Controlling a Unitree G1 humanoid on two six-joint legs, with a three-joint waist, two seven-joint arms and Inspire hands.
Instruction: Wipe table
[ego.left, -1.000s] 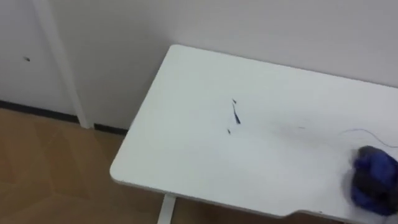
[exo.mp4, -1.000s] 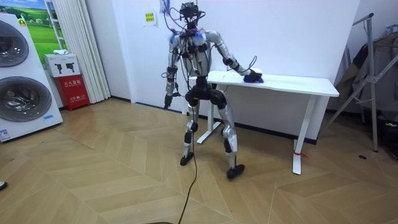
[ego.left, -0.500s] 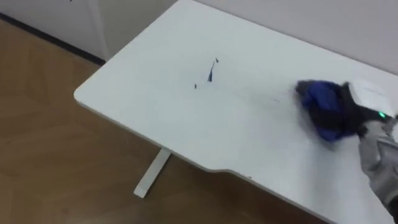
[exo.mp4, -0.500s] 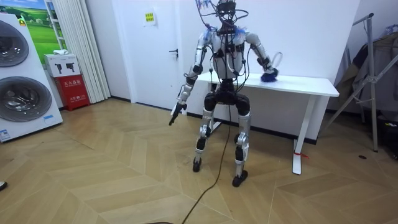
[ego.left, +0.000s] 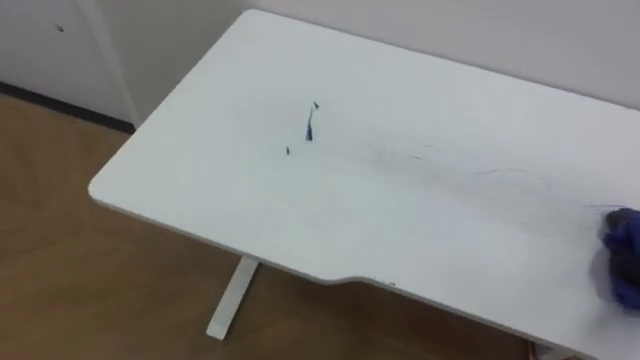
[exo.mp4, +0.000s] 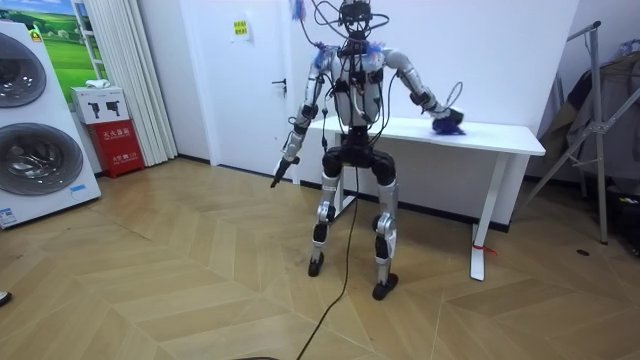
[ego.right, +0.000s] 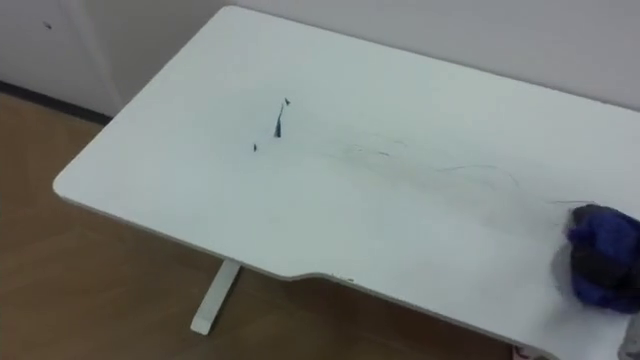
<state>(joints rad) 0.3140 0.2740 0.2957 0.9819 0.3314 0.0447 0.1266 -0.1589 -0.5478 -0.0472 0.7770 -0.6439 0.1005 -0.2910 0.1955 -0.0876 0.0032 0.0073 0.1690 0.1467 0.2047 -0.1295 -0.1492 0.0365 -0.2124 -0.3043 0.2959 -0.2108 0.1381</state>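
Bench (ego.left: 430, 90), white: dark marks (ego.left: 309, 125) noted left of centre; blue cloth (ego.right: 603, 255) laid at right edge, at right hand (exo.mp4: 440, 111); grip cannot be told.

Bright, even indoor light, soft faint shadows, table (ego.left: 200, 150) evenly lit

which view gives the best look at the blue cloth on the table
The right eye view: the blue cloth lies nearly whole near the table's right end. The left eye view cuts it off at the picture's right edge. In the room view it is a small, distant blue blob on the tabletop.
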